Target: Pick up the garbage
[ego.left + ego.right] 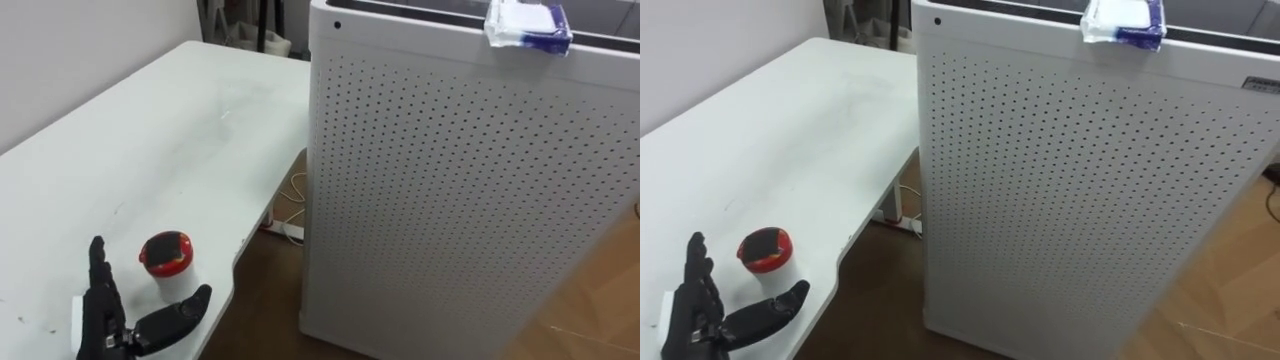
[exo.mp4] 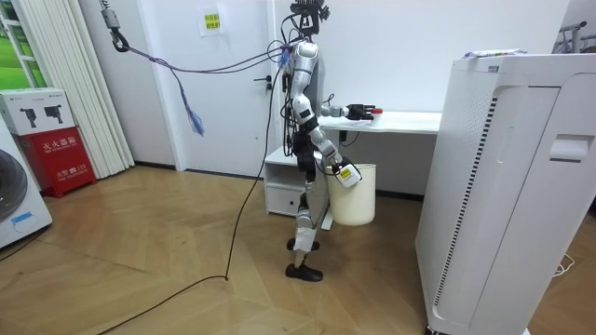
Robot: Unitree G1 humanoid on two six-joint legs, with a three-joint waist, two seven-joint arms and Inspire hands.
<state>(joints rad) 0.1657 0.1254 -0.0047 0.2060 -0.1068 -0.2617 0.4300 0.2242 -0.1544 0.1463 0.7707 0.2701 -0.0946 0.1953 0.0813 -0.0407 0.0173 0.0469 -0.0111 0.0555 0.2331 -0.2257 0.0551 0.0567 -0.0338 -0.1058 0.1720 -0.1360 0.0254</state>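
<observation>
One robot hand (image 1: 104, 322) splayed beside cup (image 1: 167, 260)

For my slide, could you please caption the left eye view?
Open left hand hovers beside a red-lidded cup on the white table.

The table (image 1: 180, 130) is plain white, and the small cup (image 1: 168, 266) has a white body and a red lid with a dark centre. The left hand (image 1: 110, 320) is black. The tall cabinet (image 1: 470, 200) is white with a regular grid of small holes, the packet (image 1: 528, 25) white and blue, the floor (image 1: 590, 300) brown wood-grain.
</observation>
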